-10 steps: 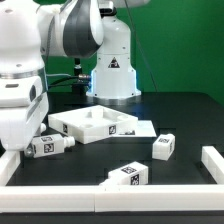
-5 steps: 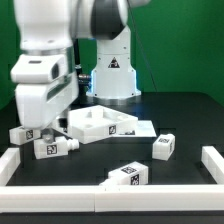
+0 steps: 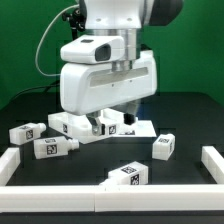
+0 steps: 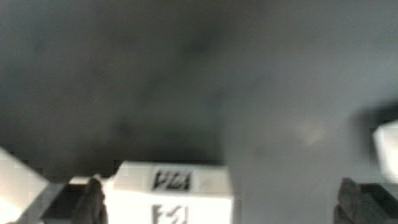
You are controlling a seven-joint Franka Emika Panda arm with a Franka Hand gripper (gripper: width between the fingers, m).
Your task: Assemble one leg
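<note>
Leg [image 4: 173, 188], white and tagged, shows in our wrist view between the gripper [image 4: 222, 205] fingers [image 4: 80, 200], which stand wide apart and grip nothing. From outside we see the arm [image 3: 105, 70] over the panel [image 3: 66, 124]. Two legs [image 3: 55, 148] lie near the panel, at the exterior view's left.

Glossy white plastic shell on the arm [image 3: 105, 75]; the leg [image 3: 164, 146] looks smooth matt plastic, the table [image 3: 190, 115] dull black.

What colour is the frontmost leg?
White leg, black-and-white square pattern; clearest in the exterior view.
</note>
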